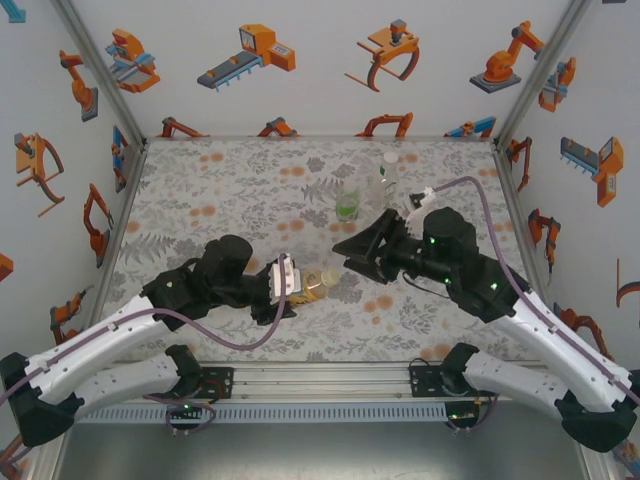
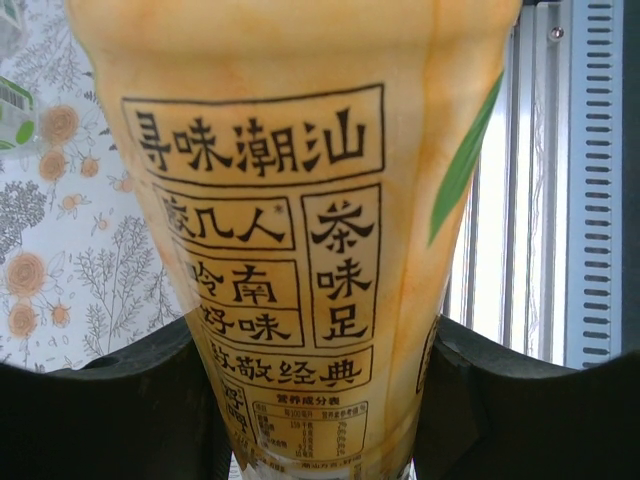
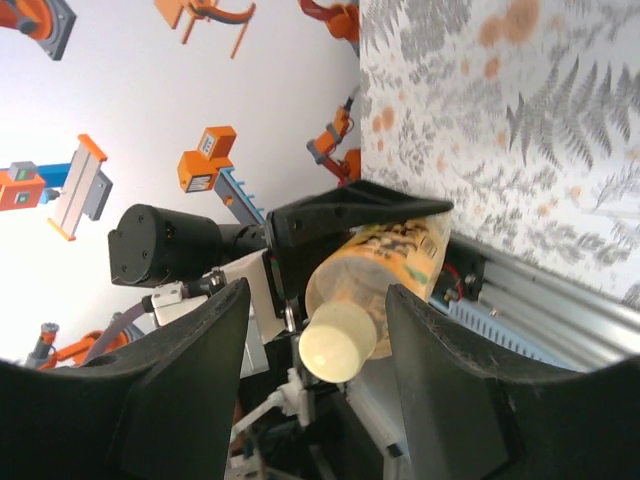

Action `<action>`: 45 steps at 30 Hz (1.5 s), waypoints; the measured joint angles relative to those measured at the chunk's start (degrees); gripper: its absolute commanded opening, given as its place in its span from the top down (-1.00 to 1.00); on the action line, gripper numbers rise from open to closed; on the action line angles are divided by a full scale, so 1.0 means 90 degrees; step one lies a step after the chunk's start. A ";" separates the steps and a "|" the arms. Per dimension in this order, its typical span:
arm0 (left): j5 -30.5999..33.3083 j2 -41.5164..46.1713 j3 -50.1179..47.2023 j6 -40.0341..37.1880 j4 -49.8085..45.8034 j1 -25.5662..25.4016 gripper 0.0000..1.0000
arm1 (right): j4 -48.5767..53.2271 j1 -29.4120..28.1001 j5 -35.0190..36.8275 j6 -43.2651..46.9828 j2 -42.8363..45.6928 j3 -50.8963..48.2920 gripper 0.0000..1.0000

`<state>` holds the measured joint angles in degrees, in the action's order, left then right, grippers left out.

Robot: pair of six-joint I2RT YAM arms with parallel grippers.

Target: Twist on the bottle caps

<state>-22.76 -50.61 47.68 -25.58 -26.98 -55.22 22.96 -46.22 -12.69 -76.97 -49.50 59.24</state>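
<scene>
Left gripper (image 1: 287, 279): jaws closed on the lower body of the taller amber plastic bottle with the yellow printed label (image 2: 300, 250), held tipped on its side over the near-middle part of the grey floral-patterned tabletop (image 1: 200, 190). A pale round plastic screw cap (image 3: 338, 342) sits on the bottle's neck, which points toward the right arm. Right gripper (image 3: 318, 325): jaws spread, both black fingers still up and away from the cap. Short green-labelled plastic bottle (image 1: 347, 207) and clear colourless plastic bottle (image 1: 386, 178): upright, just beside each other, near the tabletop's far edge, right of centre, well apart from the held bottle.
</scene>
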 measured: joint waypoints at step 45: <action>-0.0476 0.0214 0.0034 -0.0024 -0.0155 0.0000 1.00 | 0.1734 -0.0124 -0.4221 1.1536 -0.1365 0.1838 0.05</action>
<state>-27.05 -48.69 47.99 -25.80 -28.38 -55.22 38.57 -47.33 -50.68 26.85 -61.78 75.79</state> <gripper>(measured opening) 0.537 0.492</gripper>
